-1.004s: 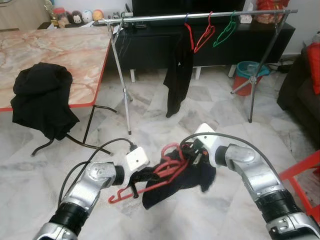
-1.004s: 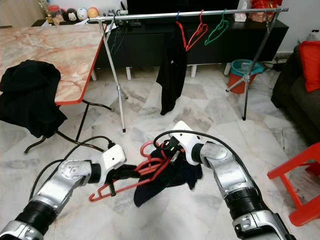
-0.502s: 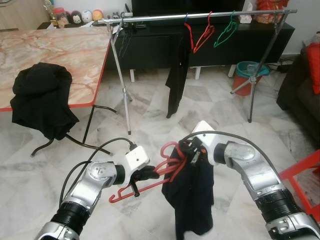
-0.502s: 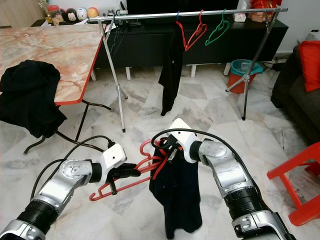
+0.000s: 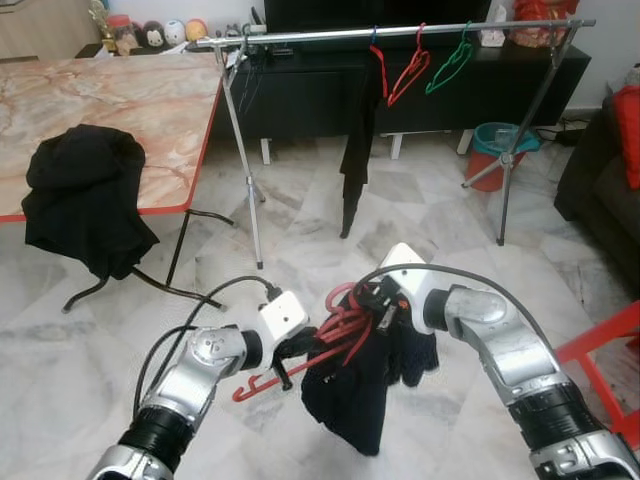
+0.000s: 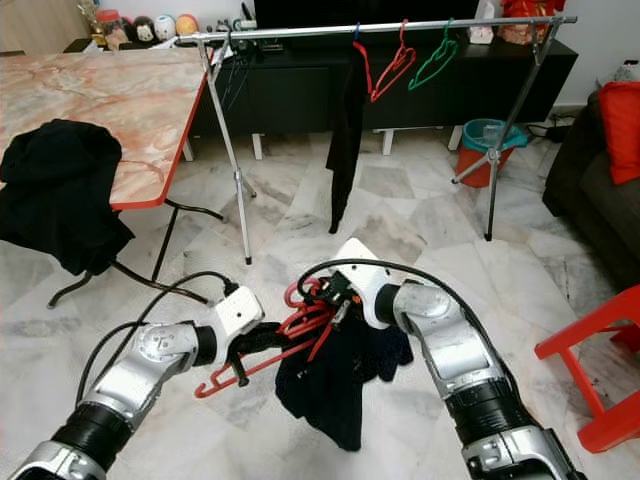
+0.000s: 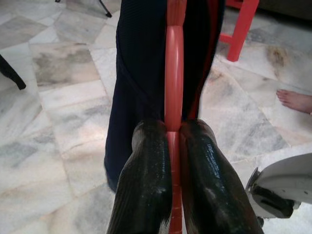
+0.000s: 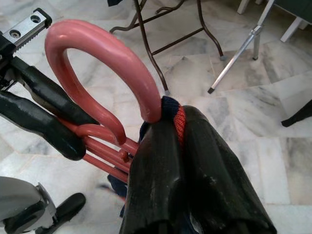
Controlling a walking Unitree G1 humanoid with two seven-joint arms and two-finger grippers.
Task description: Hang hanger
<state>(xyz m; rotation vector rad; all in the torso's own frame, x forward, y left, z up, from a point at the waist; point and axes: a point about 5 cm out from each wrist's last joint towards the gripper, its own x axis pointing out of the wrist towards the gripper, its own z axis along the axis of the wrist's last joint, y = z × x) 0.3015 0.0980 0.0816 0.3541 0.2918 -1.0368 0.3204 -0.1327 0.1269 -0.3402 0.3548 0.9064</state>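
Red hanger (image 5: 335, 330) with a dark cloth (image 5: 355, 385) sits low between both arms; left claw (image 5: 290, 352) and right claw (image 5: 375, 300) pinch it tight, so it stays level, far below the rail (image 5: 400, 33).

Head cameras look down over the floor; wrist cameras sit close (sharing the red hanger (image 7: 174, 73)).

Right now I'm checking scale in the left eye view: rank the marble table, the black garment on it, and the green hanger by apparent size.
1. marble table
2. black garment
3. green hanger, far back, so apparent only
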